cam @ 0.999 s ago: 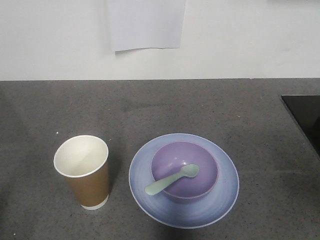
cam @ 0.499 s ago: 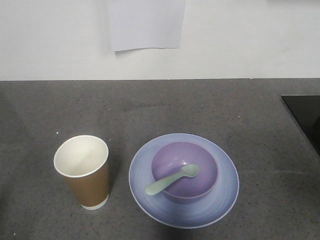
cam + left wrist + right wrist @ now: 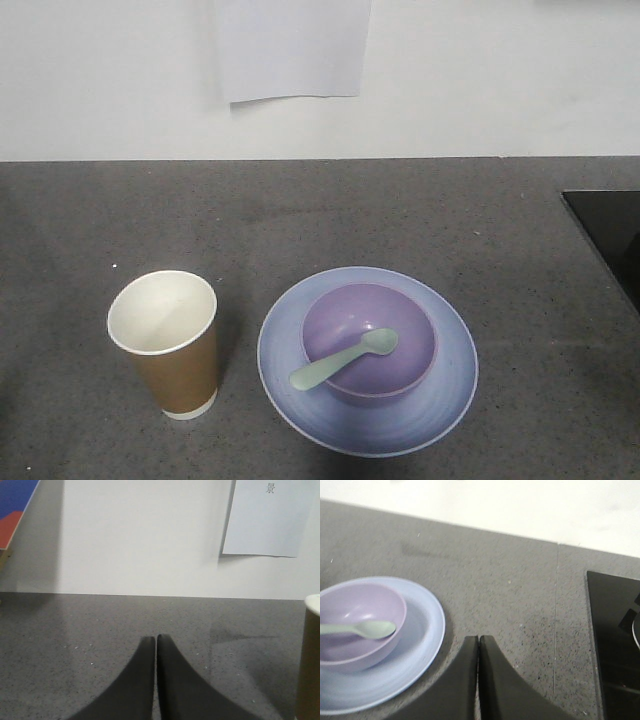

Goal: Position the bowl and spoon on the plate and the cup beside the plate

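Observation:
The lavender bowl (image 3: 370,341) sits in the middle of the pale blue plate (image 3: 440,400) on the dark counter. A mint-green spoon (image 3: 343,359) lies in the bowl, its handle over the front-left rim. To the left of the plate, apart from it, stands the brown paper cup (image 3: 170,343), upright. Neither gripper shows in the front view. In the left wrist view my left gripper (image 3: 156,639) is shut and empty, with the cup (image 3: 310,655) at the right edge. My right gripper (image 3: 479,639) is shut and empty, just right of the plate (image 3: 427,640), bowl (image 3: 355,625) and spoon (image 3: 362,628).
A black cooktop (image 3: 610,235) is set into the counter at the right edge, also seen as the cooktop (image 3: 615,645) in the right wrist view. A white sheet of paper (image 3: 292,48) hangs on the back wall. A red and blue board (image 3: 15,510) leans at far left.

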Tool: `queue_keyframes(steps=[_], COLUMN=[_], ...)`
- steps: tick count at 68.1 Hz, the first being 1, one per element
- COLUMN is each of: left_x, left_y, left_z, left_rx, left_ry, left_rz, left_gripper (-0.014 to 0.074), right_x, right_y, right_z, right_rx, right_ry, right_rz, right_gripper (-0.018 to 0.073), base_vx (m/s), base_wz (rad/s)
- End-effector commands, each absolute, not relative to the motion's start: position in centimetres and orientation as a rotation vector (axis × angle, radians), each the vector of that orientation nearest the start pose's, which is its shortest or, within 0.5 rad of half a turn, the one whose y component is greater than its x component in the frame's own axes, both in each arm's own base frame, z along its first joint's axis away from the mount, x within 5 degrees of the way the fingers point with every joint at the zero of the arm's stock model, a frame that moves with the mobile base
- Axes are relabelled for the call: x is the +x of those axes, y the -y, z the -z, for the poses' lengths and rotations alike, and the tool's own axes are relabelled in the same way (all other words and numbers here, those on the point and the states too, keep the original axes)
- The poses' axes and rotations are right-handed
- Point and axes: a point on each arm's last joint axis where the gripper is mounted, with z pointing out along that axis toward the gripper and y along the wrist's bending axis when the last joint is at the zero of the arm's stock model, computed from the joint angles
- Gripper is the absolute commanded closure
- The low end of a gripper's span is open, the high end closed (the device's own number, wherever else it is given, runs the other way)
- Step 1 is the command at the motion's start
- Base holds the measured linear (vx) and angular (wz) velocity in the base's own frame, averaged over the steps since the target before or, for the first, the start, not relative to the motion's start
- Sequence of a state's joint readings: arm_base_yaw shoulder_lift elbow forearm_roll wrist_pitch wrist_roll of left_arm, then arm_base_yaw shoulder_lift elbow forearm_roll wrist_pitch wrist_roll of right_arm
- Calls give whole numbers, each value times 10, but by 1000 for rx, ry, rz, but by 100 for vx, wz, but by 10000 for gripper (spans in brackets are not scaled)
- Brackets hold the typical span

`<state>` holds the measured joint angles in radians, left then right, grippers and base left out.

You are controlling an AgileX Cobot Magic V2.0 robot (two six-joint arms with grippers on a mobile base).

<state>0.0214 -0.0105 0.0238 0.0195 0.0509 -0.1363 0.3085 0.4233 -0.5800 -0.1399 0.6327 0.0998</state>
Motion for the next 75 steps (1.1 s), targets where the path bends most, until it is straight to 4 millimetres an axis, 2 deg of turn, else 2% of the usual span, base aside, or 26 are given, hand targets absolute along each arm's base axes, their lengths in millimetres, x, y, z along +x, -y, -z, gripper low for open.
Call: queue_keyframes(steps=[1, 12, 25, 41, 59, 75], left_x=[54, 54, 54, 54, 54, 54], left_y=[-1, -1, -1, -1, -1, -1], left_z=[-215, -215, -215, -215, -215, -215], left_rx=[-109, -109, -109, -109, -109, -109], left_ry=[-1431, -1431, -1431, -1431, -1431, -1431], left_rz=[89, 89, 89, 89, 89, 89], left_gripper=[603, 603, 603, 603, 603, 603], right_x=[79, 69, 55, 49, 55, 55], right_y=[-15, -9, -8, -7, -8, -8], right_z=[-319, -287, -262, -234, -211, -210], right_rx=[-205, -142, -152, -129, -100, -100], right_ry=[-1787, -1699, -1583, -1485, -1412, -1405], right_rz=[-114, -82, -79, -95, -121, -120], right_gripper=[570, 570, 570, 570, 570, 570], base_vx=[0, 0, 0, 0, 0, 0], base_wz=[0, 0, 0, 0, 0, 0])
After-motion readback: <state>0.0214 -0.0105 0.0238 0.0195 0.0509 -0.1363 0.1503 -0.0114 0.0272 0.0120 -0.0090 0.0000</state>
